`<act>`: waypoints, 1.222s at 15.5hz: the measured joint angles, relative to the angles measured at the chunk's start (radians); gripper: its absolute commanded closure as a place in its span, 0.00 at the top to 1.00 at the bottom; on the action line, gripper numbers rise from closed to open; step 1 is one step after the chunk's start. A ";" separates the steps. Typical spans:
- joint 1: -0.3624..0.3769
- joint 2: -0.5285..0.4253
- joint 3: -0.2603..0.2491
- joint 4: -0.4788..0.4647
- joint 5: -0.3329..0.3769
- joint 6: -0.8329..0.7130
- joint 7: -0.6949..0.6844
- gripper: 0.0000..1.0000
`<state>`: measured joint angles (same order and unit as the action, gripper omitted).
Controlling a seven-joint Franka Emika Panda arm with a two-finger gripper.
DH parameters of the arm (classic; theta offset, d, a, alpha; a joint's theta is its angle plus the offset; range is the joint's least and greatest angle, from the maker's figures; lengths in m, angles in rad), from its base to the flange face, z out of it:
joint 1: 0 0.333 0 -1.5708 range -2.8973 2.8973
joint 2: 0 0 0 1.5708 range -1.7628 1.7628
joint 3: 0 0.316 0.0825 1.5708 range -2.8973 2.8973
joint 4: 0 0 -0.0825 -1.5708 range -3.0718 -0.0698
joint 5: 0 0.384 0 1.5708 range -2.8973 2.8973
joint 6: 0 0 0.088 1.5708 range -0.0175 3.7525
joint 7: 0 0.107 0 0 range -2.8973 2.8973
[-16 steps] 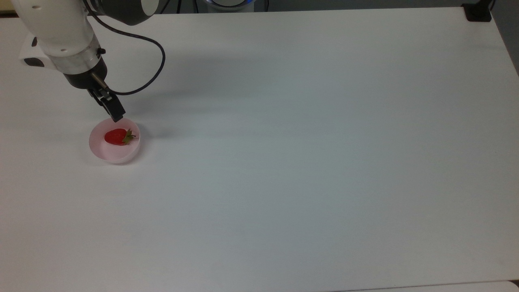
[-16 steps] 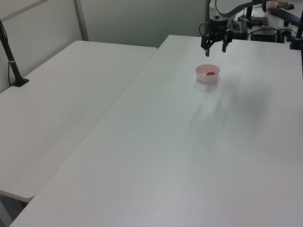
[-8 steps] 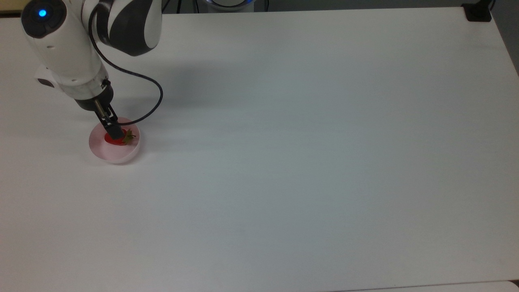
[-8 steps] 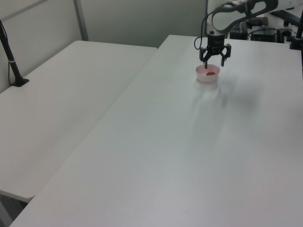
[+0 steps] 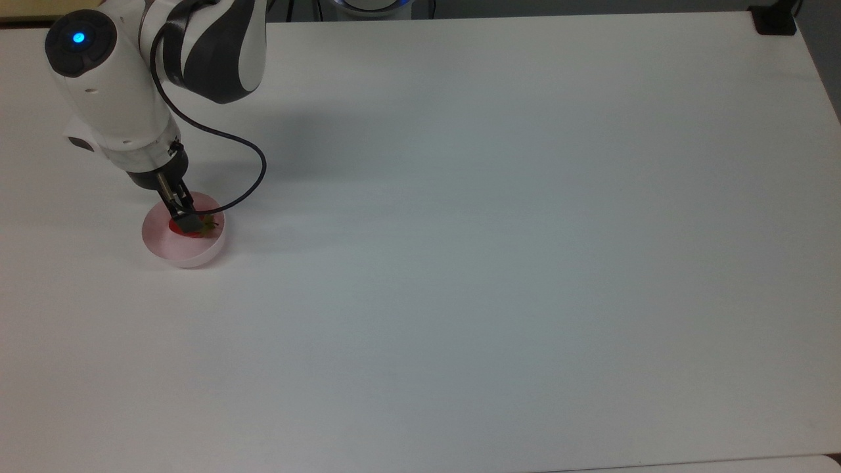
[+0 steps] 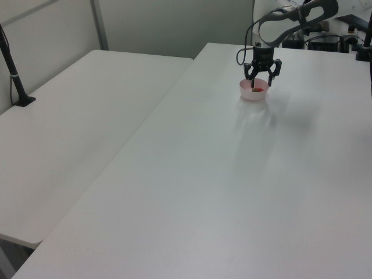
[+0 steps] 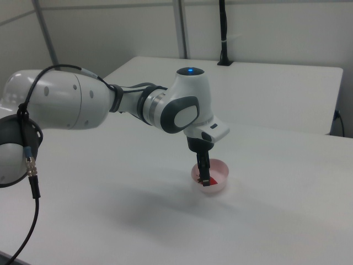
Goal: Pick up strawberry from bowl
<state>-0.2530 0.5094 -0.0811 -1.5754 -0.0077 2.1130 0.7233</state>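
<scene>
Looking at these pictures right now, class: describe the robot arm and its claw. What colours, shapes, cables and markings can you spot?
The arm has rounded, glossy white shells with dark grey bands at the joints. A round blue light glows on the link nearest the wrist. A thin black cable loops from the arm down toward the wrist. The claw is black, with two slim fingers below a short dark collar.

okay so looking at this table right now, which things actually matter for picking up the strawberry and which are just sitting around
Part of the job:
- strawberry, lying in the bowl
- bowl, pale pink, on the white table
- gripper, open, lowered into the bowl around the strawberry

Just there:
- black cable looping off the arm
- second white table
- black post
</scene>
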 measured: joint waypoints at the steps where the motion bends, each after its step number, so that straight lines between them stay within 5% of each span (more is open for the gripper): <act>1: 0.000 0.000 0.000 0.000 0.000 0.000 0.000 0.70; 19: -0.003 0.007 0.005 0.031 0.052 -0.017 0.025 0.70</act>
<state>-0.2563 0.5164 -0.0756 -1.5441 0.0439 2.0958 0.7487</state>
